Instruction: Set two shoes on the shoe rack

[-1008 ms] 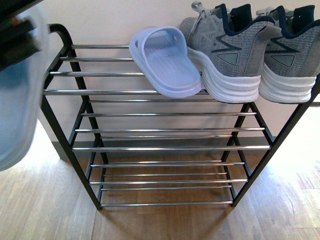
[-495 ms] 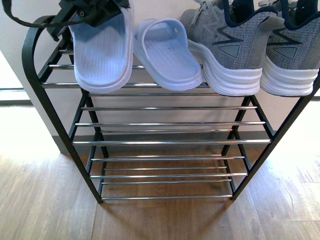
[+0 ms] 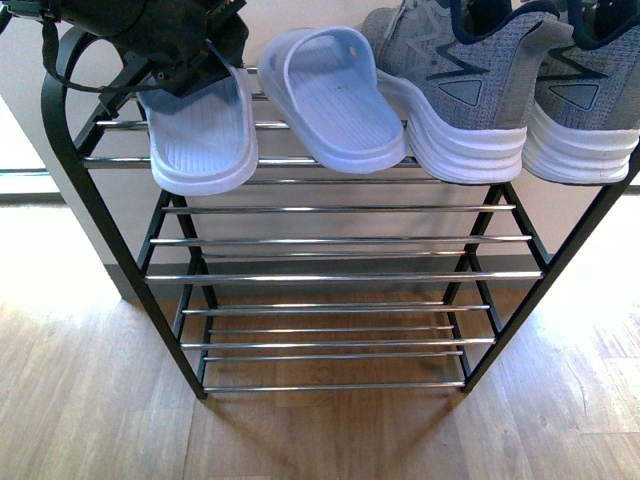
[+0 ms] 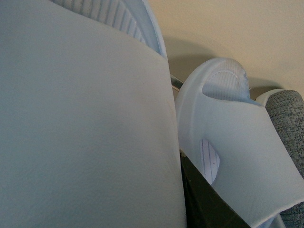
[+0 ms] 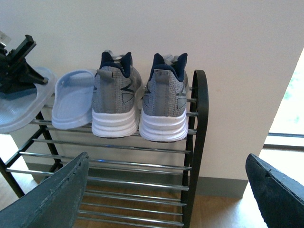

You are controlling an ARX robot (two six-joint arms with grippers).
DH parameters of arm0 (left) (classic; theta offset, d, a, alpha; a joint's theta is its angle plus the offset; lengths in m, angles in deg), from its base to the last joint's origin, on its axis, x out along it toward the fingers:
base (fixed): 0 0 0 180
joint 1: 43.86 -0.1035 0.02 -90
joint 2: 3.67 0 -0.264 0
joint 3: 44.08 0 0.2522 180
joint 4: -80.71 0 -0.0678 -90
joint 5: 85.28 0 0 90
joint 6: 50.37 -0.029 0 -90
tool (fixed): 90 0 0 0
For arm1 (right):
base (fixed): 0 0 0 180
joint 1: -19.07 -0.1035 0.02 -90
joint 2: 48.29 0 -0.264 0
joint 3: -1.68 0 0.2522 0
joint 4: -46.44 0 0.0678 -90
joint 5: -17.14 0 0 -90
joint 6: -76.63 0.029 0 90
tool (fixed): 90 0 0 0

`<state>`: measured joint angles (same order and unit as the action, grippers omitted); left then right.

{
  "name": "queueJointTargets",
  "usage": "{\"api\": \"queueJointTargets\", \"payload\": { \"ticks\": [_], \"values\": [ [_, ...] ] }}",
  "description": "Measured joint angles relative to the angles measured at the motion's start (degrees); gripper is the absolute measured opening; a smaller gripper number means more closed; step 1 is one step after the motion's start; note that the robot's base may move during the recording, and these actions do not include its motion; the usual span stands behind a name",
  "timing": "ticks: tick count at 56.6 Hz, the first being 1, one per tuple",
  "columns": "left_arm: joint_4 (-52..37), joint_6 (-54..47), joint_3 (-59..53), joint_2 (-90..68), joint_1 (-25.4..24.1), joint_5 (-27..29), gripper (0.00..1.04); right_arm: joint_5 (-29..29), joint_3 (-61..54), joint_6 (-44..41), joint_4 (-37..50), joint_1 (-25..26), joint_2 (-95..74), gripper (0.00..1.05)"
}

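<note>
Here the left jaws point(image 3: 205, 50) sit clamped on the slide sandal point(image 3: 200, 130), atop the shoe rack point(image 3: 340, 276).

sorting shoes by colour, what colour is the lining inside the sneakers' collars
Navy lining in both grey sneakers, seen best from the right wrist view.

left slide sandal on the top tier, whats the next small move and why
Probably open the left tool and back off: the left slide sandal it grips already lies on the shoe rack top bars beside the other sandal and the sneakers.
</note>
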<state>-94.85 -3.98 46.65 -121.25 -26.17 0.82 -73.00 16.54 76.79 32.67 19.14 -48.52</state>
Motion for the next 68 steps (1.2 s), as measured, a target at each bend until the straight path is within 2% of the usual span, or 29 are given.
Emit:
{"api": "queueJointTargets", "payload": {
  "ticks": [3, 9, 29, 32, 35, 51, 53, 68],
  "values": [
    [0.5, -1.27, 0.15, -0.09, 0.07, 0.28, 0.14, 0.0, 0.0, 0.0, 0.0, 0.0, 0.0, 0.96],
    [1.33, -5.01, 0.11, 0.2, 0.55, 2.21, 0.39, 0.0, 0.0, 0.0, 0.0, 0.0, 0.0, 0.96],
    [0.17, -14.32, -6.25, 10.43, 3.1, 9.62, 0.92, -0.02, 0.0, 0.0, 0.0, 0.0, 0.0, 0.96],
    [-0.33, -15.19, -8.04, 12.52, 3.52, 11.39, 0.97, 0.0, 0.0, -0.02, 0.0, 0.0, 0.0, 0.96],
    [-1.36, -16.46, -11.26, 16.09, 4.2, 13.64, 0.95, -0.02, 0.0, 0.0, 0.0, 0.0, 0.0, 0.96],
    [-4.48, -23.19, -28.55, 37.16, 7.08, 26.67, 0.95, 0.0, 0.0, 0.0, 0.0, 0.0, 0.0, 0.96],
    [-4.39, -24.15, -31.54, 41.27, 7.85, 29.55, 0.95, 0.0, 0.0, 0.0, 0.0, 0.0, 0.0, 0.96],
    [-0.81, -25.22, -43.89, 57.51, 8.98, 39.71, 0.95, 0.0, 0.0, 0.0, 0.0, 0.0, 0.0, 0.96]
  ]
}}
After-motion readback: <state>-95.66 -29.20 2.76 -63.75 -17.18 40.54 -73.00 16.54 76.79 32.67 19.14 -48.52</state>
